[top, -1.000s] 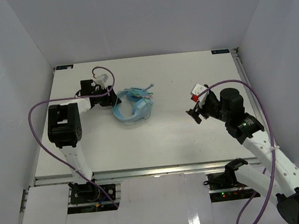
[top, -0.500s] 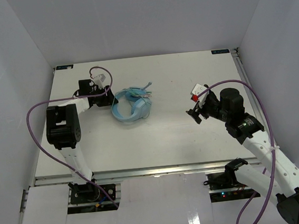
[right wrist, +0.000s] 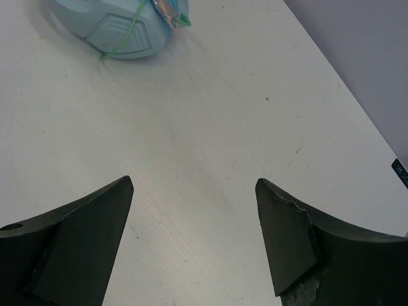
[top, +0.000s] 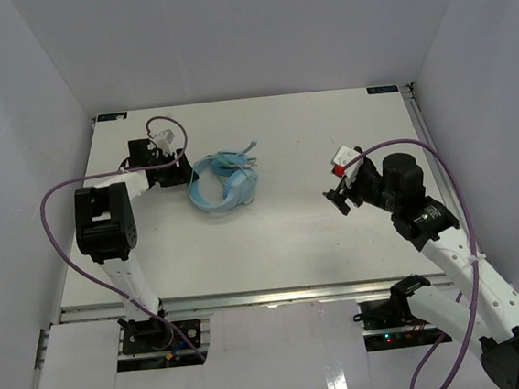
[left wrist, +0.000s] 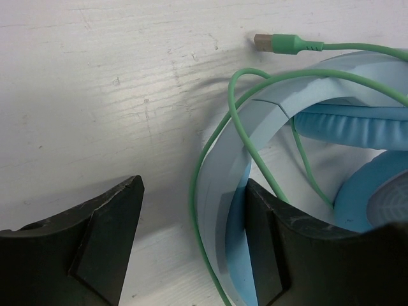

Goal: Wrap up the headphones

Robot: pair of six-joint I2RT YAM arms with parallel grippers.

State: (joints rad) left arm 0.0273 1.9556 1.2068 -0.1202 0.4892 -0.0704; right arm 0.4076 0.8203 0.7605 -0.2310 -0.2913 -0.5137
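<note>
The light blue headphones (top: 224, 185) lie on the white table at the back left, with the thin green cable (left wrist: 234, 108) looped loosely over the headband (left wrist: 224, 172). The cable's plug (left wrist: 273, 43) lies free on the table. My left gripper (top: 182, 170) is at the headphones' left side and open. The headband stands between its jaws, against the right finger (left wrist: 280, 255), with a gap to the left finger (left wrist: 105, 239). My right gripper (top: 340, 194) is open and empty over bare table, well to the right. An ear cup (right wrist: 115, 29) shows far ahead of it.
Thick purple robot cables (top: 58, 200) loop beside both arms. White walls close the table at the left, back and right. The table's back edge (top: 250, 101) is near the left gripper.
My left gripper has moved a little to the left, and the headphones have shifted slightly left with it. The right arm has not moved.
</note>
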